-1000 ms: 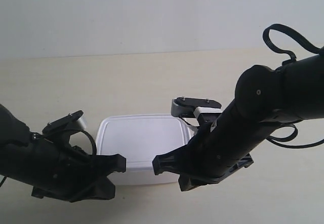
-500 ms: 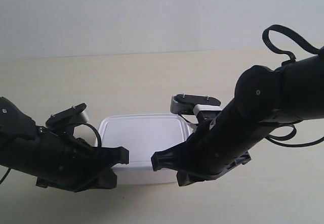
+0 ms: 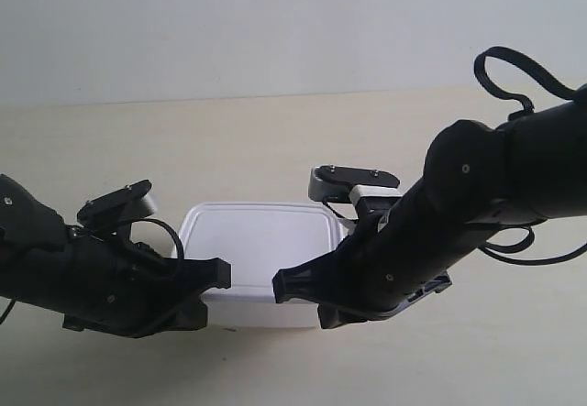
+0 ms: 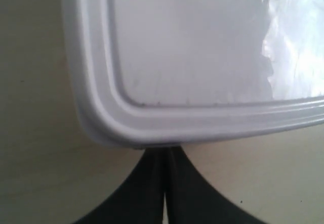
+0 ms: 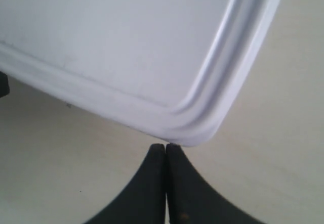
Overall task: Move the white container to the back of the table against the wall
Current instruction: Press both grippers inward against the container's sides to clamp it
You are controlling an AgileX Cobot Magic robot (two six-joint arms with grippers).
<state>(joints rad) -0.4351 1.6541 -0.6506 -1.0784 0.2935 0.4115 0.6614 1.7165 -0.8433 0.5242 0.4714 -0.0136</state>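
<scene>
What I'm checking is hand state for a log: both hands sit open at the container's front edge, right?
Not open: both are shut. The wrist views show the left hand and right hand with fingers pressed together, at the container's front edge.

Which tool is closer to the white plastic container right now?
Left, narrowly. The left tool, shut, has its tips tucked against the rim of the white rectangular plastic container. The right tool, also shut, sits just short of a rounded corner.
</scene>
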